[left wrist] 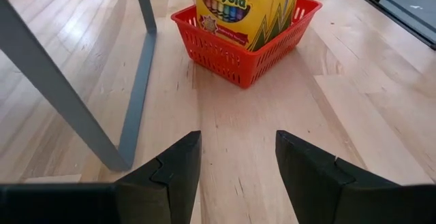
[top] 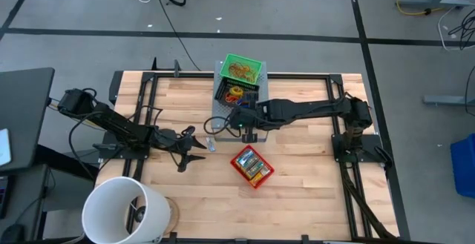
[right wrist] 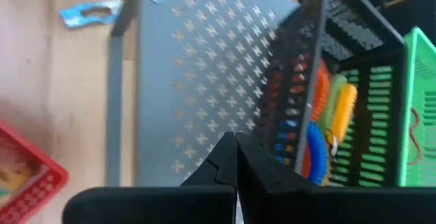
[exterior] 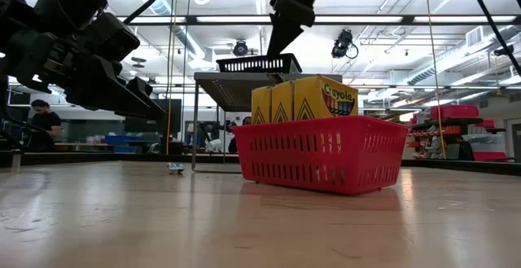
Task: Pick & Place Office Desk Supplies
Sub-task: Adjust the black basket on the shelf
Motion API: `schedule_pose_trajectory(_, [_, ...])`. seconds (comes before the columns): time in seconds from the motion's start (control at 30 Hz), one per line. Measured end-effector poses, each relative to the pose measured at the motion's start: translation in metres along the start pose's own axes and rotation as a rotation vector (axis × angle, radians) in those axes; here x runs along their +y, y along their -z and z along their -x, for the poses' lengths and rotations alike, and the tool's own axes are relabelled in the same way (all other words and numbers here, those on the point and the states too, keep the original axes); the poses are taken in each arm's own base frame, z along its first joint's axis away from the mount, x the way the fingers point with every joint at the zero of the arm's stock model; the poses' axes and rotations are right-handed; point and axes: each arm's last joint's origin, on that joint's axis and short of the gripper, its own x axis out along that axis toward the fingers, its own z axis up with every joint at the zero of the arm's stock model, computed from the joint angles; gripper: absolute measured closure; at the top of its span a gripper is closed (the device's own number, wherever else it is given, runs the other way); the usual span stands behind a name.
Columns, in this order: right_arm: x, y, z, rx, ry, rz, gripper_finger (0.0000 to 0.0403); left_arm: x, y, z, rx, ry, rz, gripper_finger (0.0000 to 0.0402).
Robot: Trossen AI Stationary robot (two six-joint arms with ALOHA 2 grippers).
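We count three crayon boxes (exterior: 303, 99) in one red basket (exterior: 326, 164). Left gripper (top: 194, 149) spread, empty, over bench (top: 297, 199). Right gripper (top: 249, 136) pressed together, empty, above grey rack (right wrist: 197, 94).

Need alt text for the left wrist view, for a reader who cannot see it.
A red basket holding yellow Crayola crayon boxes sits on the wooden table, ahead of the open, empty left gripper. A grey metal stand's leg crosses beside the basket.
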Motion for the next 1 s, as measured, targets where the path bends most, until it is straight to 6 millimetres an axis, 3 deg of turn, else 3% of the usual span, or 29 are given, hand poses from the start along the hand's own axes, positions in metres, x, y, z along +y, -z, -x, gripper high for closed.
schedule_pose_trajectory(0.37, [0.009, 0.017, -0.021, 0.095, 0.073, -0.011, 0.0403, 0.000, 0.000, 0.000, 0.000, 0.000, -0.003, 0.0208])
schedule_pose_trajectory(1.0, [0.007, 0.021, -0.020, 0.139, 0.230, -0.086, 0.0403, 0.000, 0.000, 0.000, -0.003, 0.000, -0.002, 0.0208])
